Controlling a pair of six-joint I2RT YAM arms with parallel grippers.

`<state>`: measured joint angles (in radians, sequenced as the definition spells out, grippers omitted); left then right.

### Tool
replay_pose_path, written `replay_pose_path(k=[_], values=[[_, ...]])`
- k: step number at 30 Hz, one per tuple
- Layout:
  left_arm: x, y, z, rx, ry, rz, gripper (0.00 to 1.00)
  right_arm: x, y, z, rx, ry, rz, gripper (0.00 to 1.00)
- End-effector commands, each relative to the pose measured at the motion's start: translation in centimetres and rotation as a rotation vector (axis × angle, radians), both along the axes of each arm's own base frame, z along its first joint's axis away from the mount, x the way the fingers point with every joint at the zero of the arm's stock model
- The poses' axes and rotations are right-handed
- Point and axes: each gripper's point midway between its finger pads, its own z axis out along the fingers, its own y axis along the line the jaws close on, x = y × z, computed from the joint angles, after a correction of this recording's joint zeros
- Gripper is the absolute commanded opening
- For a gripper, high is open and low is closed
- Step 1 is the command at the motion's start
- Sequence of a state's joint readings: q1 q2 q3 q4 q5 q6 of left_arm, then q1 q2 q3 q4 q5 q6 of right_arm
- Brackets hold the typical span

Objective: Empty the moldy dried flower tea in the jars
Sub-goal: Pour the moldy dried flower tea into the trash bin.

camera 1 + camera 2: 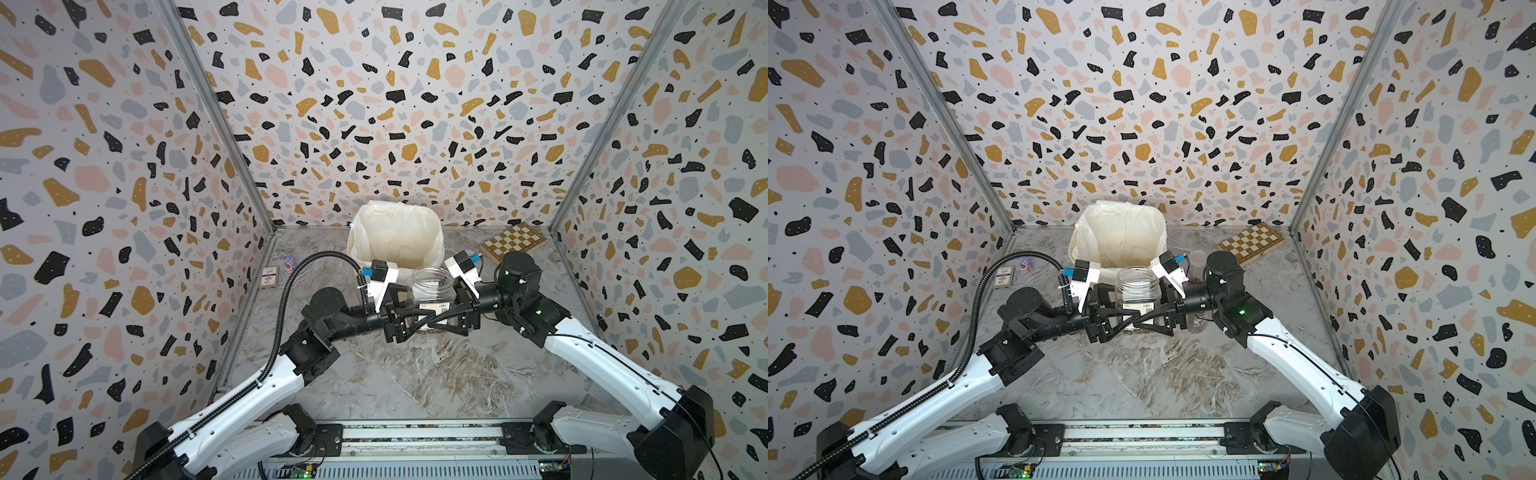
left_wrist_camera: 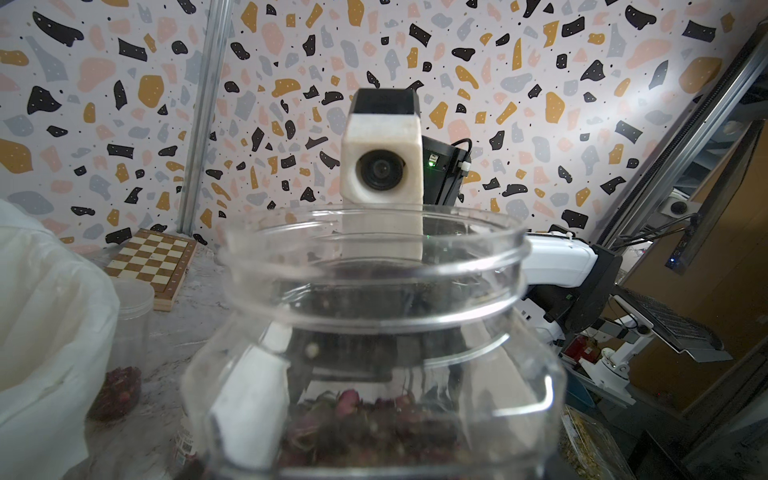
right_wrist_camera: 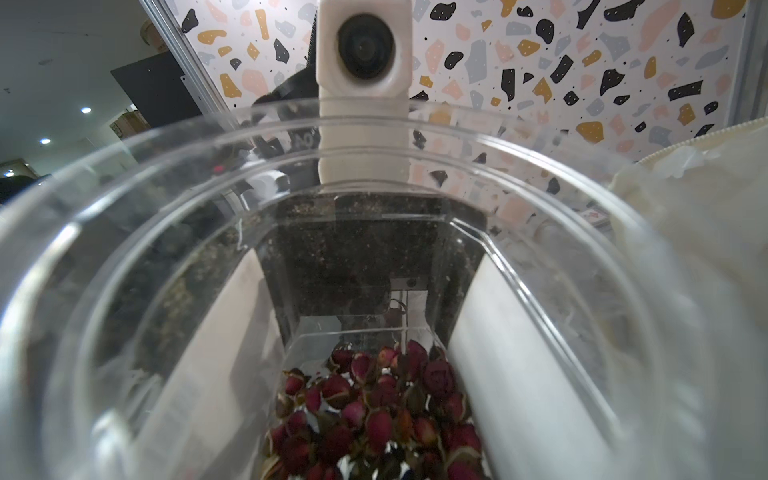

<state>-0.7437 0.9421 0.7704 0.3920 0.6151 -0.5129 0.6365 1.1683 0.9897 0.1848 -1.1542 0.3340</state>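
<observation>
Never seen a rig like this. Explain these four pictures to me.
A left arm and a right arm each end in jaws. Two pictures look down from two overhead cameras; the two close-ups come from cameras on the arms' wrists. On the table are a bag-lined bin, a chessboard, a small box and a second jar. Between the arms is an open labelled jar with dried flower tea at its bottom. The left jaws grip its lower body; the right jaws reach round it from the opposite side, grip uncertain.
</observation>
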Motion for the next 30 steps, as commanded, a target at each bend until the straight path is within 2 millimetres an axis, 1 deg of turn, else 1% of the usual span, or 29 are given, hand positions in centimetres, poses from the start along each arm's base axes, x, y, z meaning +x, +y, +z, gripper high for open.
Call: replay_pose_path(k=[1,3,7,11,17,23,30], values=[[0.8,0.4,0.8,-0.037,-0.034,0.063,0.64,-1.1,0.0,2.4,0.04,-0.068,0.035,0.78],[0.9,0.6,0.6,-0.035,-0.027,0.077,0.68,-1.0,0.0,2.3,0.035,-0.067,0.031,0.76],[1.1,0.7,0.4,-0.028,-0.009,0.091,0.85,-0.9,0.1,2.0,0.029,-0.061,0.029,0.75],[1.4,1.1,0.5,-0.029,0.0,0.119,0.94,-0.7,0.1,1.7,0.02,-0.054,0.02,0.73],[1.7,1.7,0.8,-0.03,-0.001,0.159,1.0,-0.3,0.0,1.3,0.012,-0.051,-0.008,0.72],[2.4,2.7,0.9,-0.048,0.006,0.22,0.99,0.1,-0.3,0.7,0.004,-0.041,-0.021,0.71],[2.6,3.9,2.1,-0.079,0.003,0.255,0.99,0.6,-0.8,0.1,-0.002,-0.033,-0.041,0.7]])
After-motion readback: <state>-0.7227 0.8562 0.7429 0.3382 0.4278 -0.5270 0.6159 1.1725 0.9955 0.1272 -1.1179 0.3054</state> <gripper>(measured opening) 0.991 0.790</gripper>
